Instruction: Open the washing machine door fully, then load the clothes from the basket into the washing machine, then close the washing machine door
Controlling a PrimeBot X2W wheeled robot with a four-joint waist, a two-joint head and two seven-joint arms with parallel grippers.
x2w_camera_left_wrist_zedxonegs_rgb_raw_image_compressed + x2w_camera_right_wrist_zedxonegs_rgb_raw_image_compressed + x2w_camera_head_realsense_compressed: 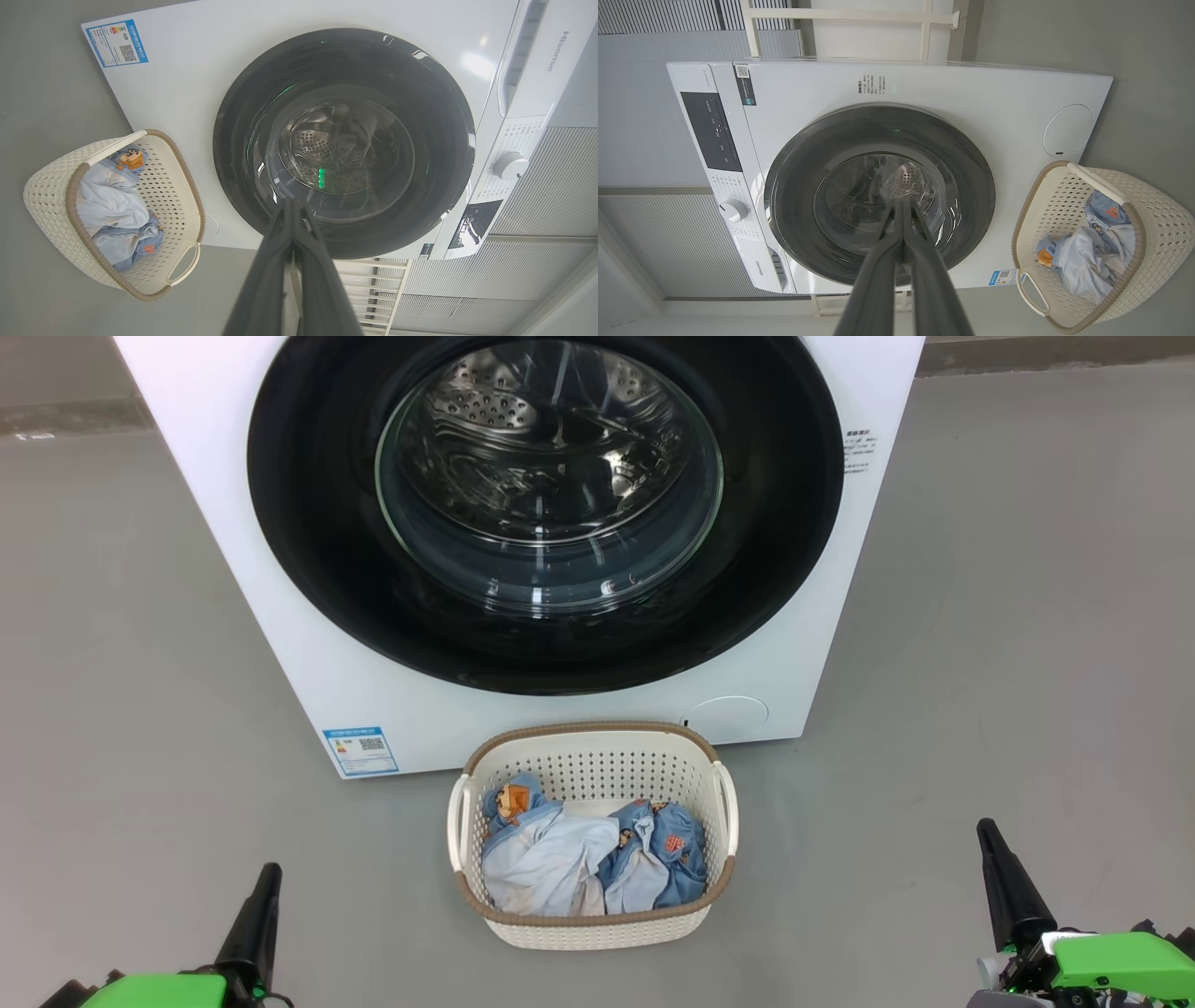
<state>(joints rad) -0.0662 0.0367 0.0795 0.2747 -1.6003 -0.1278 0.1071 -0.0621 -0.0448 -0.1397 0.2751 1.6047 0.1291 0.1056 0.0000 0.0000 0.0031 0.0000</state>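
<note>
1 washer (pixel 420 719) is counted. On it are counted 1 door (pixel 308 504), 1 drum (pixel 523 420), 1 dial (pixel 510 165), 1 dark panel (pixel 710 130), 1 blue sticker (pixel 360 750) and 1 round cover (pixel 728 717). 1 basket (pixel 597 933) is counted, fitted with 2 handles (pixel 455 821). The clothes (pixel 551 859) are bunched in 1 heap; 2 fabric shades are seen, but the number of garments cannot be determined. 2 grippers are counted, the left gripper (pixel 272 873) and the right gripper (pixel 986 831), each with 2 fingers (pixel 266 280).
</note>
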